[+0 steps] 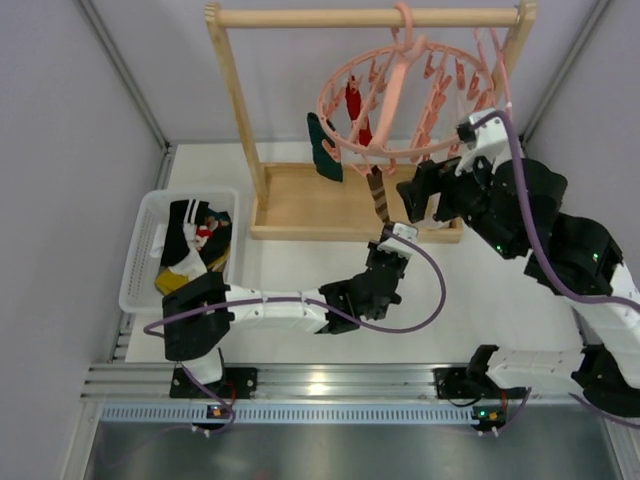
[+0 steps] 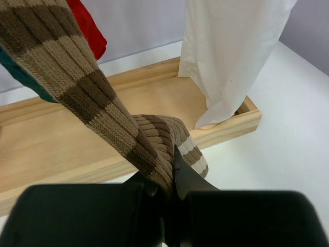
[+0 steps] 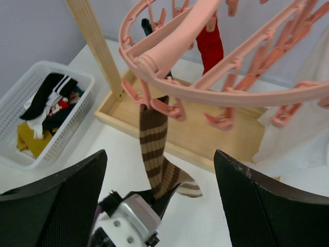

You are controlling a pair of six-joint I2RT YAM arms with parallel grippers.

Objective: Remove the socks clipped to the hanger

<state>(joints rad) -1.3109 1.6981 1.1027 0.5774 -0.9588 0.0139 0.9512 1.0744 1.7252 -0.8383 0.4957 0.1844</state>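
White tabletop [image 1: 300, 290] spreads below me. My left claw [image 2: 172, 172] is clamped on the brown striped sock [image 3: 154, 154], its top clipped to the pink hanger [image 3: 169, 46]. My right claw [image 1: 415, 195] gapes beside that ring. 1 red sock [image 3: 209, 46] and 1 teal sock [image 1: 325, 148] hang there too.

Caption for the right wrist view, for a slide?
Left gripper clamps the lower end of a brown striped sock clipped to the pink ring hanger; laundry basket at left.

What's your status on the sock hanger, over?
Left gripper shut on striped sock, sock still clipped to hanger. Right gripper open, near hanger rim. Red sock, teal sock also clipped. No obstruction seen.
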